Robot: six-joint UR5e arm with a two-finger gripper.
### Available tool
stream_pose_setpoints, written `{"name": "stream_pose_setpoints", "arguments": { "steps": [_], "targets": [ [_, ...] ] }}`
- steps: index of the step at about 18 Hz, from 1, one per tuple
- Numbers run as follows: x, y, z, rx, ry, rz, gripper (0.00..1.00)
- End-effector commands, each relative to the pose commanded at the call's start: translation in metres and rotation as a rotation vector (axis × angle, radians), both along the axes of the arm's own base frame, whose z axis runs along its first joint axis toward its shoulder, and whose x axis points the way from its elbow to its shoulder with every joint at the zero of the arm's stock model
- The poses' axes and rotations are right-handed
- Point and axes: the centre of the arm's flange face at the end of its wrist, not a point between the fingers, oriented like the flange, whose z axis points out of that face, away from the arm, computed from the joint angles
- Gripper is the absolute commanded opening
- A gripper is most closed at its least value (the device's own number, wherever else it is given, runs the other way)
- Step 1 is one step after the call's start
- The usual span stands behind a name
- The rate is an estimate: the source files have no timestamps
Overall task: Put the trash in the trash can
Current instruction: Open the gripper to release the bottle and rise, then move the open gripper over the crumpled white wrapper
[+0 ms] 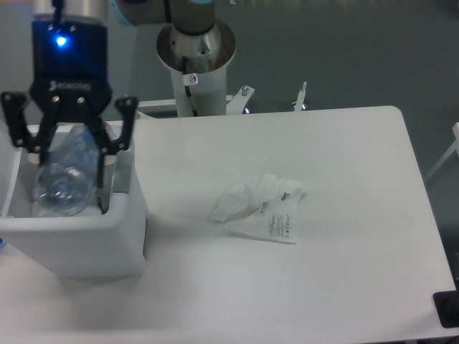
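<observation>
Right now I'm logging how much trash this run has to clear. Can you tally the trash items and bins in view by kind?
Plastic bottle: 1, held in the tool over the trash can
Plastic wrapper: 1, lying on the table
Trash can: 1, lid open
Total: 3

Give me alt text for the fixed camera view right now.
The claw holds a clear plastic bottle over the open trash can at the table's left. A crumpled white wrapper lies on the table.
</observation>
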Motion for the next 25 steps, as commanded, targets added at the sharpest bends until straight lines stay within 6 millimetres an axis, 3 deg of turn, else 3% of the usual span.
{"name": "stream_pose_setpoints", "arguments": {
  "steps": [3,5,7,12,13,14,17,18,19,21,23,25],
  "targets": [
    [0.01,0.01,-0.015,-0.023,-0.013,-0.02,0.64],
    [0.026,0.013,-0.036,-0.059,-0.03,-0.047,0.64],
    [0.027,0.013,-0.046,-0.075,-0.038,-0.049,0.69],
    [0.028,0.012,-0.047,-0.076,-0.04,-0.048,0.76],
    [0.028,0.012,-0.047,-0.076,-0.04,-0.048,0.8],
    [0.028,0.011,-0.046,-0.077,-0.039,-0.049,0.92],
    [0.03,-0.003,-0.027,-0.054,-0.023,-0.039,1.0],
    [0.022,-0.023,-0.013,-0.039,-0.011,-0.011,1.0],
    [-0.001,-0.046,-0.01,-0.037,-0.011,0.042,1.0],
    [-0.045,-0.094,-0.021,-0.054,-0.027,0.15,1.0],
    [-0.08,-0.132,-0.058,-0.1,-0.069,0.243,1.0],
    [-0.137,-0.173,-0.091,-0.16,-0.094,0.385,1.0]
  ]
}}
